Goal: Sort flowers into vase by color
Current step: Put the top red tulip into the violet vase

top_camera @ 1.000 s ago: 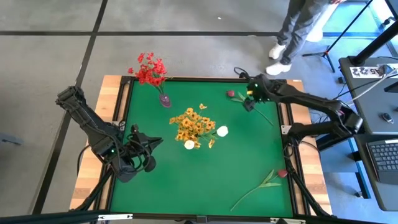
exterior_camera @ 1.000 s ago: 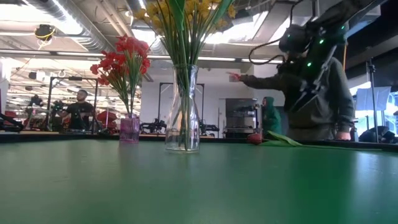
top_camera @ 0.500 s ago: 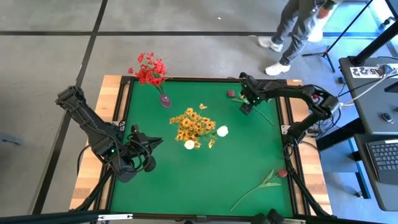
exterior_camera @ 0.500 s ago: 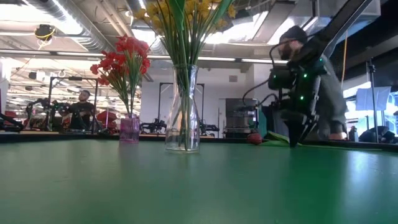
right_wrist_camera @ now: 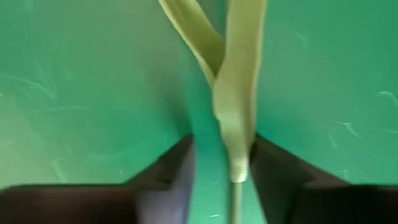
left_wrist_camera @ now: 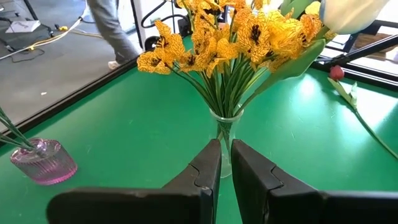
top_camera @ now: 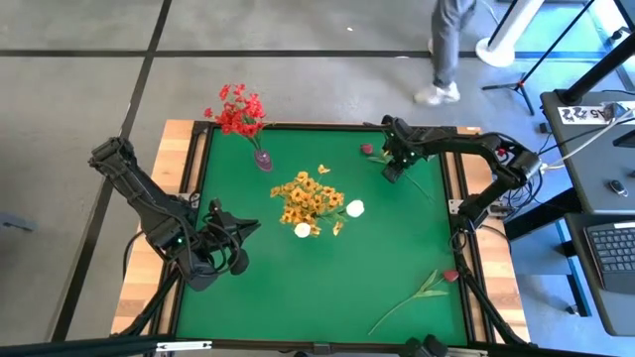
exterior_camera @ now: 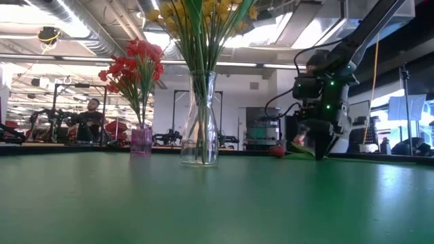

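Observation:
A dark pink rose bud (top_camera: 367, 150) lies near the far right corner of the green table (top_camera: 327, 288), its stem (top_camera: 422, 186) flat on the mat. My right gripper (top_camera: 393, 171) points down over that stem, with its fingers close on either side of the stem and leaf (right_wrist_camera: 235, 124). A clear vase (exterior_camera: 200, 129) mid-table holds yellow-orange flowers (top_camera: 310, 198) and white tulips (top_camera: 354, 209). Red flowers (top_camera: 238, 111) stand in a small purple vase (top_camera: 263, 159). A second rose (top_camera: 449, 277) lies near right. My left gripper (top_camera: 253, 226) hangs shut at the left, holding nothing. My right gripper comes at the rose's stem from above, pointing down, its fingers across the stem just behind the leaf's base (right_wrist_camera: 236, 171). One finger (right_wrist_camera: 277, 171) looks close against the leaf; a strip of mat shows beside the other (right_wrist_camera: 177, 171). Whether they touch, I cannot tell.
A black frame and wooden boards (top_camera: 189, 178) rim the mat. A person (top_camera: 448, 50) walks on the floor beyond the far edge. A desk with a laptop (top_camera: 610, 248) stands to the right. Open mat lies along the near side.
My right gripper has come down from well above the table to the rose's stem, tipping to point more steeply down, and has kept there over the last half second. The rose has not moved. The person beyond the far edge has walked on.

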